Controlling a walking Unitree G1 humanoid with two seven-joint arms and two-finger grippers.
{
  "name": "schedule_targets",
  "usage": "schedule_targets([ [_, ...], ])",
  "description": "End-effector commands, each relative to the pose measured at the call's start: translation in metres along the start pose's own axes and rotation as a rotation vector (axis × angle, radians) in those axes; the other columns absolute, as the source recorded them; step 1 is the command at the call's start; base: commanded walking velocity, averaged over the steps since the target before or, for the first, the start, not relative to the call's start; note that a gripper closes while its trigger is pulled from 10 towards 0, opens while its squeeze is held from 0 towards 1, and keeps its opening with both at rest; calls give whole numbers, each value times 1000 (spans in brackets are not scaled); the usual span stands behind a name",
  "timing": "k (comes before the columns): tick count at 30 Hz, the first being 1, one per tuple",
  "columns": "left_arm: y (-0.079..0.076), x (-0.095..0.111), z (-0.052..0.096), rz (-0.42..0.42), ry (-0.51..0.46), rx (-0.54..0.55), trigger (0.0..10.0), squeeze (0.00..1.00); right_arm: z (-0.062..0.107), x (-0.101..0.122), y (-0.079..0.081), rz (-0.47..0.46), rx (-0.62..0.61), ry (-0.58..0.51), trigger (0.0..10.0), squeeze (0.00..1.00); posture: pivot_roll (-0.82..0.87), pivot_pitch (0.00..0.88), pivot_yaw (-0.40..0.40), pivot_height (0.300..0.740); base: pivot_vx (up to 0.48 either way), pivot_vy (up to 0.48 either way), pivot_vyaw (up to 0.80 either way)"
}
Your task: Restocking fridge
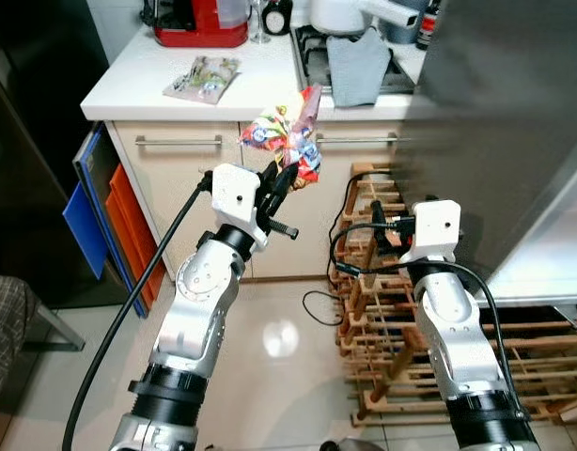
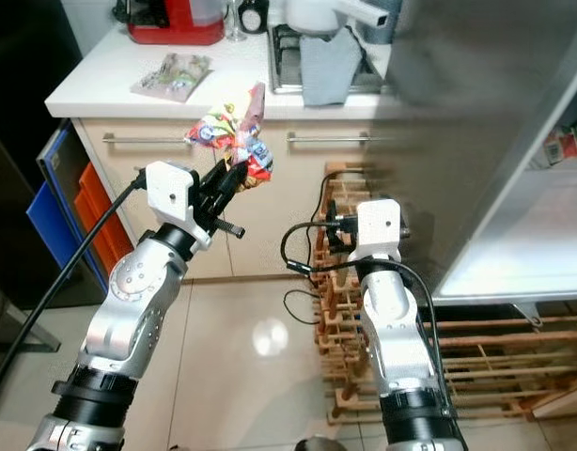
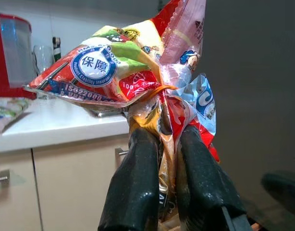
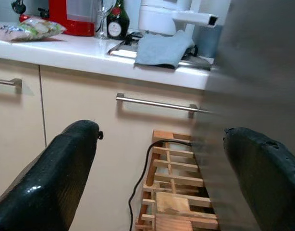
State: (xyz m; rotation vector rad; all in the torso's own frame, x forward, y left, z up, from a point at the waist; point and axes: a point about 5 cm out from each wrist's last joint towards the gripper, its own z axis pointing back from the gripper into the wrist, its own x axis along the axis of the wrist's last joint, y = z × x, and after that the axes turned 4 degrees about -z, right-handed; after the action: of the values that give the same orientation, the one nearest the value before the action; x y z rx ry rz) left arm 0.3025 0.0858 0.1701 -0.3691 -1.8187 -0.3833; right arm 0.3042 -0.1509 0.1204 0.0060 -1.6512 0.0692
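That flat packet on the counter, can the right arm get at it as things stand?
Probably not directly: the flat packet lies on the robot's left, with the left gripper and its snack bag between it and the open right gripper.

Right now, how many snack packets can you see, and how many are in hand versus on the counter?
Held in the left gripper: 1, the colourful snack packet
Lying on the white counter: 1, the flat packet
Right gripper: 0, open
Total: 2

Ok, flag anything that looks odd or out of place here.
The left hand grips a crumpled, twisted colourful foil snack packet by its bunched middle. A grey cloth lies draped over the stove edge. A black cable trails loose on the floor by the wooden rack.
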Motion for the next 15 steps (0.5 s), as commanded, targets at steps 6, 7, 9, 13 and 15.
schedule_targets([
  [6, 2, 2, 0, 12, -13, 1, 10000, 0, 0, 0, -2, -5, -1, -7, 10000, 0, -96, 0, 12, 740, 0, 0, 0],
  [7, 3, 1, 1, 14, -8, 3, 10000, 0, 0, -1, -2, -5, -3, -5, 10000, 0, -96, 0, 12, 740, 0, 0, 0],
  [9, 3, -2, 2, 2, 11, 2, 10000, 0, 2, -2, -4, -4, -6, -1, 10000, 0, -102, 0, 11, 740, 0, 0, 0],
  [13, 3, -4, 1, -2, 26, 7, 10000, 0, 3, -4, -7, -2, -15, 9, 10000, 0, -106, 0, 11, 740, -421, 0, 0],
  [15, 3, -2, 1, 6, 10, 13, 10000, 0, 3, -4, -8, -1, -16, 9, 10000, 0, -107, 0, 10, 740, -439, 0, 0],
])
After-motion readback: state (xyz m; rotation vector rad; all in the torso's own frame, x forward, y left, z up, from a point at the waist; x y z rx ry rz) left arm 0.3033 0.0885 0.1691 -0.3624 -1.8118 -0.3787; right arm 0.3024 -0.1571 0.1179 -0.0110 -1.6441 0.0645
